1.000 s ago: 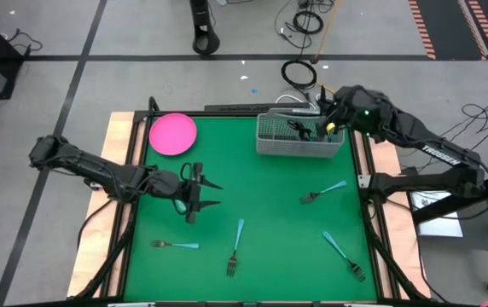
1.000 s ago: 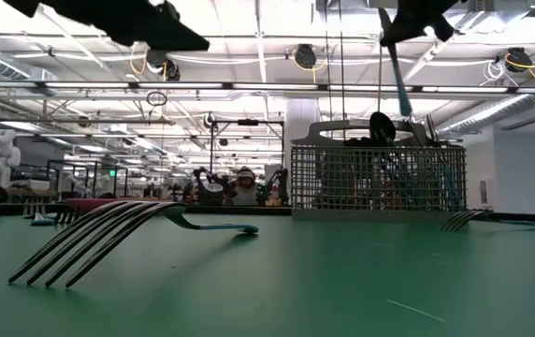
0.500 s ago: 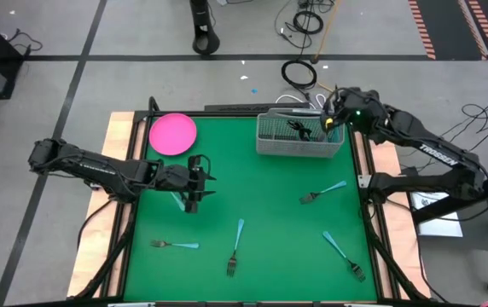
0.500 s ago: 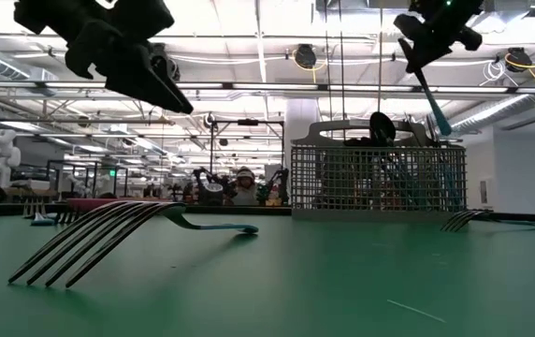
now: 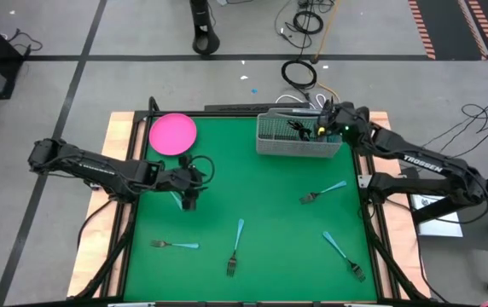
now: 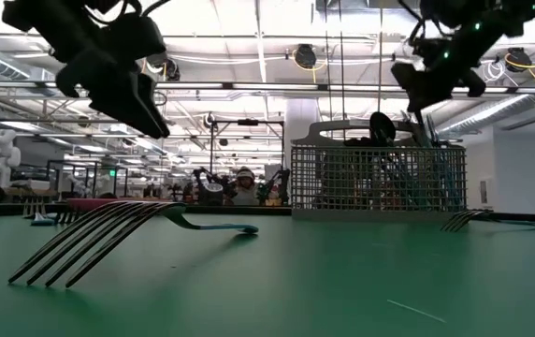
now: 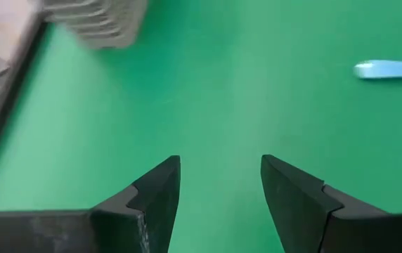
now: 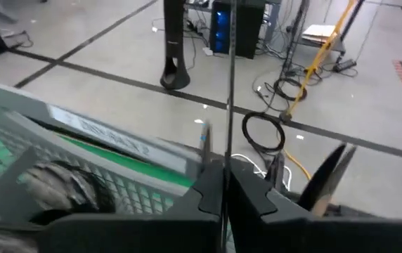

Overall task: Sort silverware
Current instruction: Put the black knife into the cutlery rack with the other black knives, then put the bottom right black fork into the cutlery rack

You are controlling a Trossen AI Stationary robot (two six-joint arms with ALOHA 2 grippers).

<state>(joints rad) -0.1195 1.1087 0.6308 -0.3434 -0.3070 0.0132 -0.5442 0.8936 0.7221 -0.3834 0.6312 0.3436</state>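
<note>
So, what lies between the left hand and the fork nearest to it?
In the high view, only bare green mat separates the left hand from that fork.

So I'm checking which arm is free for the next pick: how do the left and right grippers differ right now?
The left gripper has its fingers spread open with nothing between them; the right gripper is shut. The left gripper hangs over bare green mat near the pink plate; the right gripper hangs at the wire basket. Both are dark, two-fingered, and off the table.
</note>
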